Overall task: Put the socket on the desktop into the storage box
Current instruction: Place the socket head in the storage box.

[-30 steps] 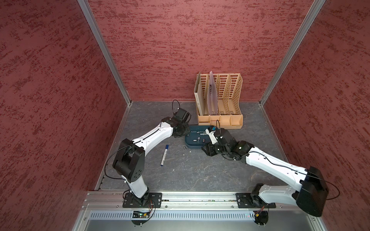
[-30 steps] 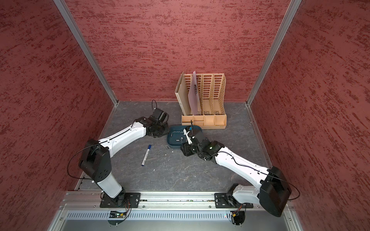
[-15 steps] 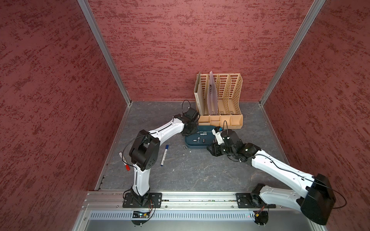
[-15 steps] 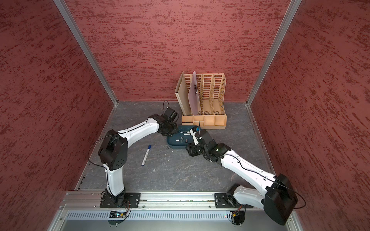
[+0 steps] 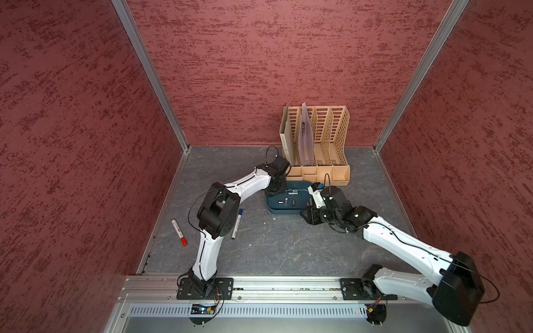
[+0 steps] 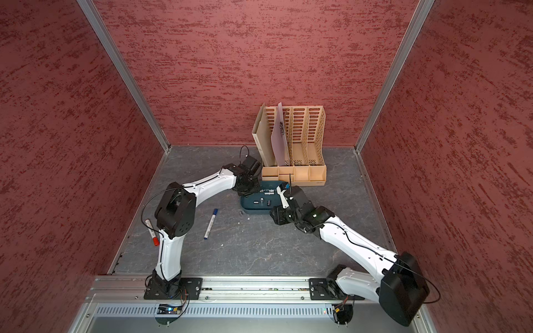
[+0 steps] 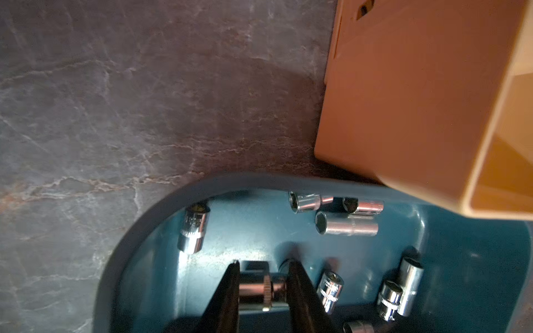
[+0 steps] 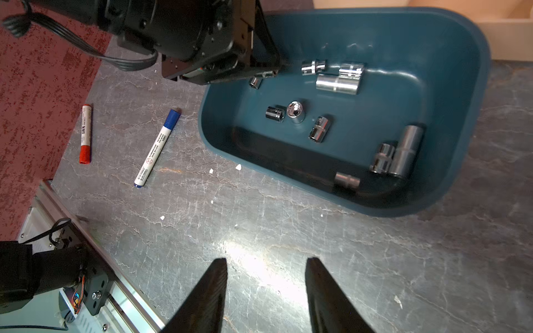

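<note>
Right gripper: jaws apart, nothing between them, over bare desktop. Just ahead of it sits the teal storage box, with loose chrome sockets scattered on its floor. Off to the gripper's side, blue marker and red marker lie on the desktop, apart from each other.

Beyond, left gripper reaches down inside the box near a rounded corner, fingers clenched on a knurled socket. Cannot tell whether it touches the floor. More loose ones lie just beside its fingers.

Past that gripper, tan file rack, just beside the box's far rim.
</note>
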`<state>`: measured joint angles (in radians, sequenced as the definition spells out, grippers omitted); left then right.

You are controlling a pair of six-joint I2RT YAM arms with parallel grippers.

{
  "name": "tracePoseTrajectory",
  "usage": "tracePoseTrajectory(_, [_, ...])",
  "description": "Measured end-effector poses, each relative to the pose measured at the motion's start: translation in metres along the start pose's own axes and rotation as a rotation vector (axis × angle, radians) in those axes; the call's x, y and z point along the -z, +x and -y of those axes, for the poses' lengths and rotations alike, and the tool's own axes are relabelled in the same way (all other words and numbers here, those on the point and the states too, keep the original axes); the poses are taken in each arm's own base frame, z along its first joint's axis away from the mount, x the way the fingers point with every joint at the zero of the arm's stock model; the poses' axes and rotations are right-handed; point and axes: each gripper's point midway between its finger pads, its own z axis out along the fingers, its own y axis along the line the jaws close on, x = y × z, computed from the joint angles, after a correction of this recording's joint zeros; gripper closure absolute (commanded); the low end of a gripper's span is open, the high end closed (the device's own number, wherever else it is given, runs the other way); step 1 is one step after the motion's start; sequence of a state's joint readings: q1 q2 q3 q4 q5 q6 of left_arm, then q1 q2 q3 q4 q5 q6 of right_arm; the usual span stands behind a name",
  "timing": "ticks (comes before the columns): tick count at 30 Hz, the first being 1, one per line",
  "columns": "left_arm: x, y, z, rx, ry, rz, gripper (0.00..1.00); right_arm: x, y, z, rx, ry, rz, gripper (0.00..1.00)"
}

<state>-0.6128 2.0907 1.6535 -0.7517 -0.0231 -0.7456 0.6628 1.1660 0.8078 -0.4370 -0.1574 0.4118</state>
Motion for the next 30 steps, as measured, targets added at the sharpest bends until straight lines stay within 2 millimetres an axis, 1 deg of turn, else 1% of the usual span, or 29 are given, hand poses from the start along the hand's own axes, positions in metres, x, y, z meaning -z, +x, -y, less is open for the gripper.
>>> tracePoseTrajectory(5, [-0.008,0.001,0.000,-0.003,-0.010,-0.009,0.72,-0.001,0.002,0.003,-0.006,0.003,-0.005,0.51])
tracePoseTrajectory(7, [-0.011,0.002,-0.002,-0.004,-0.015,-0.014,0.66,-0.001,0.003,0.004,-0.007,0.005,-0.007,0.51])
tracePoseTrajectory(8, [-0.012,0.002,-0.002,-0.007,-0.018,-0.017,0.66,-0.001,0.003,0.004,-0.008,0.006,-0.009,0.51])
tracePoseTrajectory(13, [-0.012,0.003,-0.003,-0.017,-0.020,-0.020,0.54,-0.002,0.004,0.005,-0.012,0.006,-0.010,0.51])
tracePoseTrajectory(19, [-0.009,0.003,-0.001,-0.026,-0.014,-0.017,0.53,-0.002,0.004,0.004,-0.020,0.002,-0.011,0.51])
tracePoseTrajectory(22, [0.001,0.003,0.002,-0.034,0.000,-0.006,0.50,-0.002,0.004,0.004,-0.020,0.000,-0.012,0.51])
tracePoseTrajectory(27, [0.029,0.005,0.004,-0.053,0.034,0.025,0.49,-0.002,0.006,0.005,-0.020,0.003,-0.018,0.51])
tracePoseTrajectory(30, [0.046,0.009,0.000,-0.058,0.054,0.045,0.47,-0.001,0.007,0.005,-0.020,0.006,-0.025,0.51])
